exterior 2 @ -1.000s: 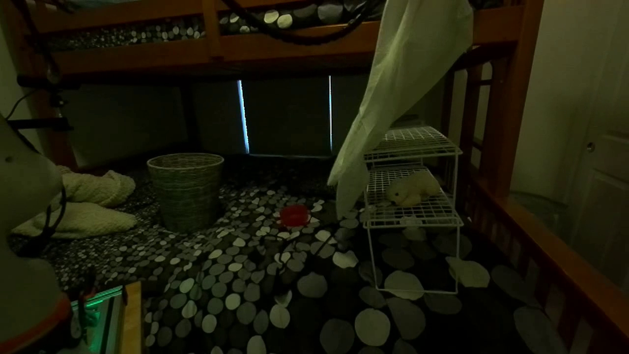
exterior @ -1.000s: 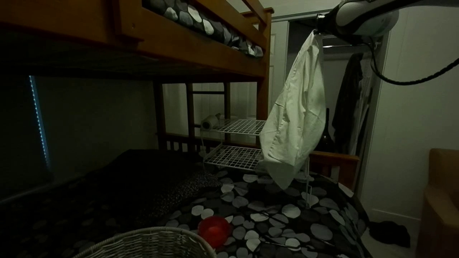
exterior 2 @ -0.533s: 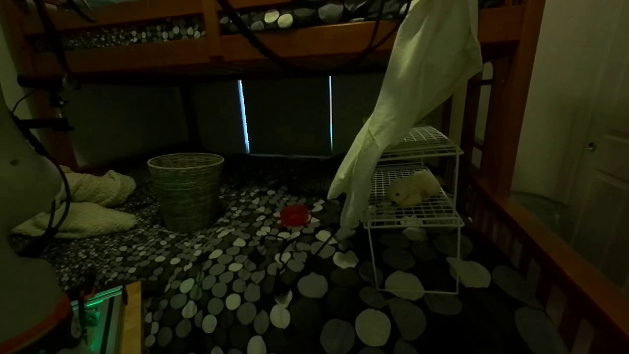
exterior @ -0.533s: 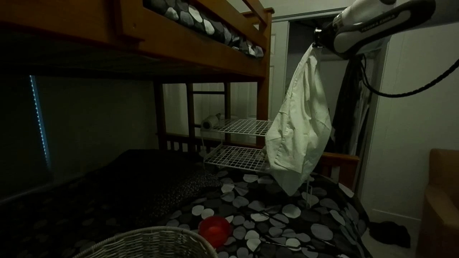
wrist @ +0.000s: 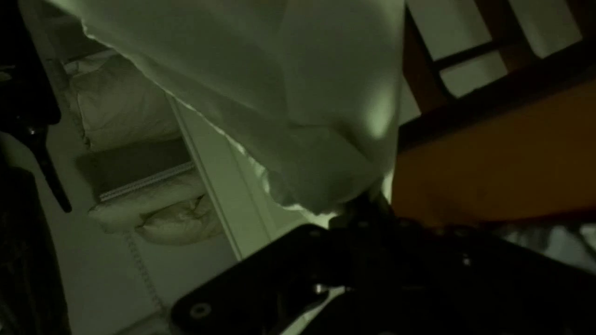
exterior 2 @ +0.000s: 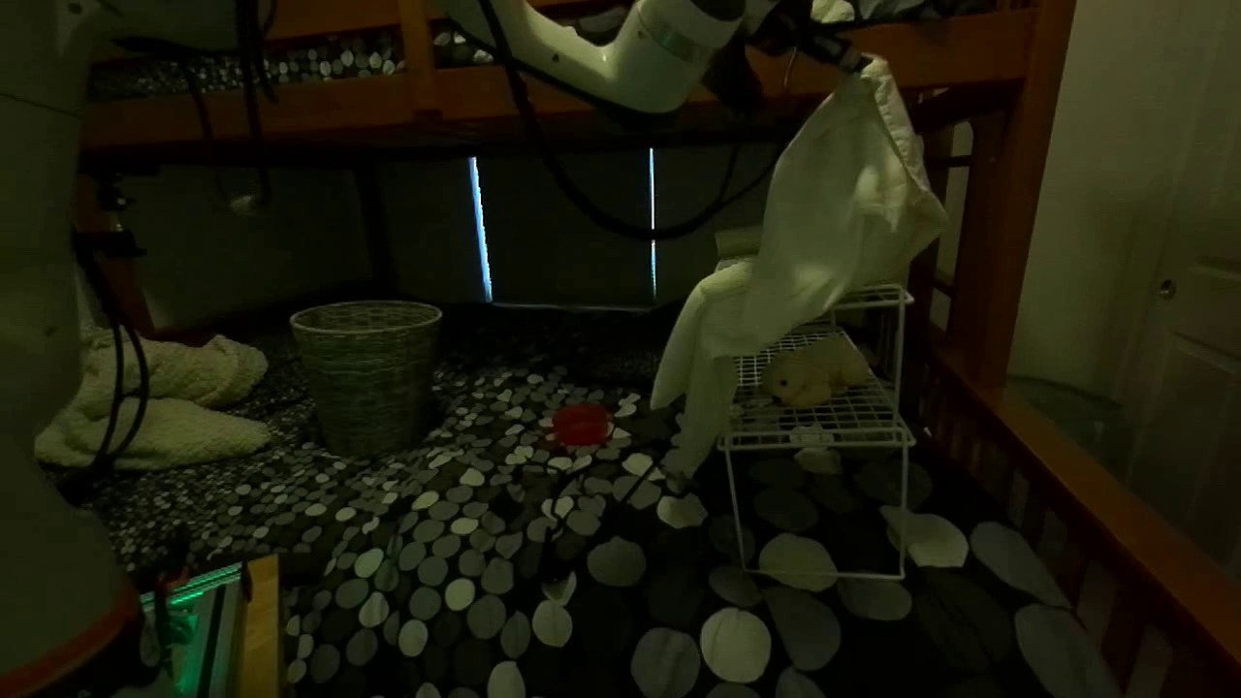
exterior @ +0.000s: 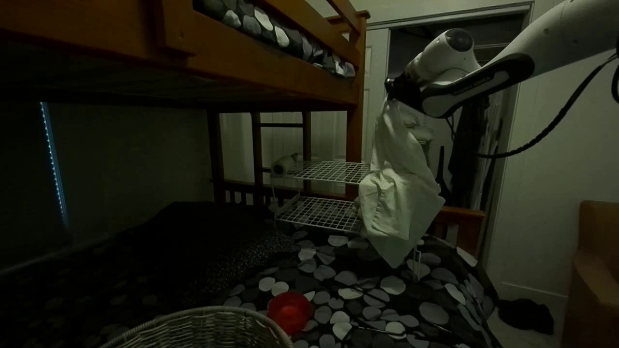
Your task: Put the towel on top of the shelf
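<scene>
The largest thing is a wooden bunk bed (exterior: 271,63), and on its lower bed is spread a dark cover (exterior 2: 456,620) with grey and white spots. The robot arm (exterior 2: 654,63) is bent and reaches toward one end of this bed. There, the shelf (exterior: 333,170) stands upright on the cover; it is made from white wire and has two levels. The towel (exterior 2: 834,213), pale and long, hangs at one side of the shelf. In an exterior view its middle part bends in front of the upper level and hides a part of it, and its lower end falls beside the shelf; whether it touches the wire, I cannot surely tell. On the same cover are a crumpled woolly blanket (exterior 2: 189,431) and an upright wicker basket (exterior 2: 364,388), both well apart from the shelf. The gripper (wrist: 363,204) is higher than the top of the shelf. Its fingers are close together, and between them the upper end of the towel is pinched. On the lower level lies a soft toy (exterior 2: 819,373). A red bowl (exterior: 290,311) is on the cover, between the basket and the shelf. On the upper level is a pale round object (exterior: 284,164), of which I cannot tell the kind.
</scene>
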